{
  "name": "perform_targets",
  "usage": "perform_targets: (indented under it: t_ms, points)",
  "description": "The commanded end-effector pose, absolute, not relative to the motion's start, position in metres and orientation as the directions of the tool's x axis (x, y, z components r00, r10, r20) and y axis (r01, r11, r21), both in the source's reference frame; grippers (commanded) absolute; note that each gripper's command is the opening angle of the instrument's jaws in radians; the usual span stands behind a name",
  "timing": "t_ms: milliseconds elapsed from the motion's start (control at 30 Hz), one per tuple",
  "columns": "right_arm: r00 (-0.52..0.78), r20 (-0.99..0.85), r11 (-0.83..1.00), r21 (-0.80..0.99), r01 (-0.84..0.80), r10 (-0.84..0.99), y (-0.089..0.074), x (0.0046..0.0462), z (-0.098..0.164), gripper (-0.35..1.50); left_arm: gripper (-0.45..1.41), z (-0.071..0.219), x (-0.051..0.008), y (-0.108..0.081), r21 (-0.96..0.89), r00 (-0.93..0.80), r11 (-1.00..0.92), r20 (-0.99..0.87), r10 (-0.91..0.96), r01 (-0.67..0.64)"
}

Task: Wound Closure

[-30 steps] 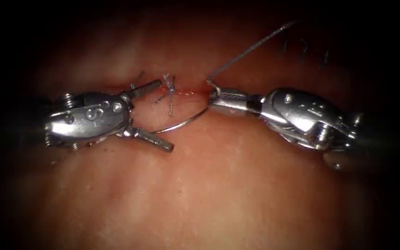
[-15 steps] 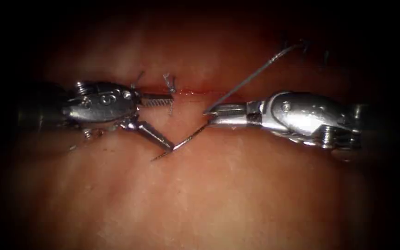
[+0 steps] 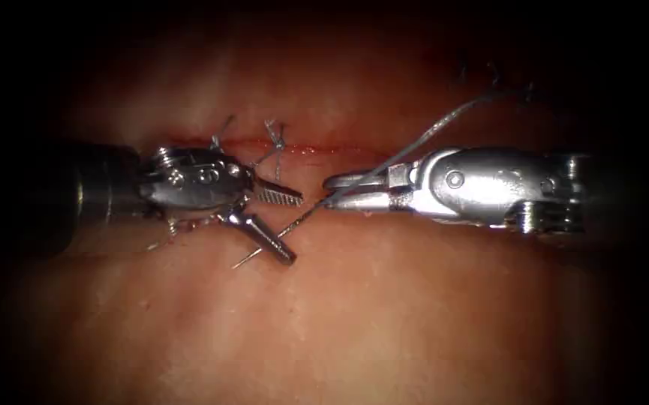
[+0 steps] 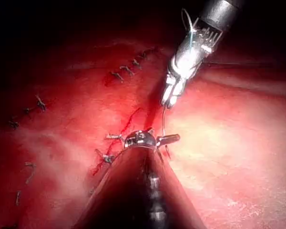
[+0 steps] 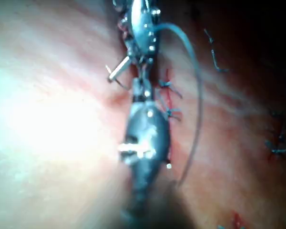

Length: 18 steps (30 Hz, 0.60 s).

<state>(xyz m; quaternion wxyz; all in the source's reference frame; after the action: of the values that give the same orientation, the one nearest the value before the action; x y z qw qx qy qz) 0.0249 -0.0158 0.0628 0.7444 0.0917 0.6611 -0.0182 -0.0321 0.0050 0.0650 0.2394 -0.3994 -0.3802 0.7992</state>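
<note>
Right jaws: the right tool (image 3: 339,191) has its jaws pressed together on the needle (image 3: 294,225) near its thread end; it lies just below the cut.
Left jaws: the left tool (image 3: 279,221) has its jaws spread wide and holds nothing; the needle's shaft runs between them.
Needle: free of the tissue (image 3: 384,315), slanting down-left from the right jaws, its point past the left tool's lower jaw.
Thread: the thread (image 3: 444,124) rises from the right jaws up and to the right.
Cut: the cut (image 3: 324,148) shows as a thin red line above both tools.
Progress: two knotted stitches (image 3: 275,139) sit on the cut's left part; the stretch to their right looks unstitched, so more remains.
Unclear: the needle's point against the tissue and the thread's far end are hard to make out.
</note>
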Motion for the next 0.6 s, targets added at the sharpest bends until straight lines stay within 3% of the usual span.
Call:
perform_targets:
  t_ms: [33, 67, 100, 200, 233, 467, 533, 600]
  points:
    - [0.116, -0.990, 0.983, 0.096, 0.153, 0.079, -0.0157, 0.0258, 0.0629, -0.35, 0.48, 0.0659, -0.0326, 0.0055, -0.795, -0.569, -0.603, -0.466, 0.677, -0.067]
    - [0.114, -0.991, 0.984, 0.090, 0.156, 0.073, -0.0157, 0.0259, 0.0628, -0.35, 0.41, 0.0659, -0.0326, 0.0056, -0.795, -0.570, -0.603, -0.467, 0.676, -0.063]
    - [0.106, -0.993, 0.983, 0.077, 0.166, 0.060, -0.0159, 0.0261, 0.0626, -0.35, 0.16, 0.0662, -0.0325, 0.0061, -0.793, -0.571, -0.606, -0.471, 0.673, -0.059]
    - [0.100, -0.993, 0.982, 0.076, 0.174, 0.059, -0.0160, 0.0263, 0.0625, -0.35, -0.36, 0.0666, -0.0323, 0.0065, -0.793, -0.574, -0.607, -0.476, 0.666, -0.046]
    - [0.100, -0.993, 0.982, 0.076, 0.174, 0.059, -0.0160, 0.0263, 0.0625, -0.35, -0.45, 0.0666, -0.0323, 0.0066, -0.793, -0.574, -0.607, -0.477, 0.665, -0.043]
    - [0.136, -0.988, 0.988, 0.094, 0.126, 0.077, -0.0157, 0.0261, 0.0628, -0.35, -0.45, 0.0664, -0.0332, 0.0065, -0.796, -0.573, -0.603, -0.474, 0.669, -0.045]
    - [0.155, -0.982, 0.990, 0.123, 0.074, 0.111, -0.0156, 0.0261, 0.0628, 0.10, -0.45, 0.0665, -0.0339, 0.0067, -0.803, -0.555, -0.595, -0.473, 0.685, -0.049]
    - [0.171, -0.966, 0.981, 0.190, -0.041, 0.194, -0.0150, 0.0261, 0.0625, 1.01, -0.45, 0.0667, -0.0348, 0.0069, -0.799, -0.529, -0.597, -0.478, 0.701, -0.069]
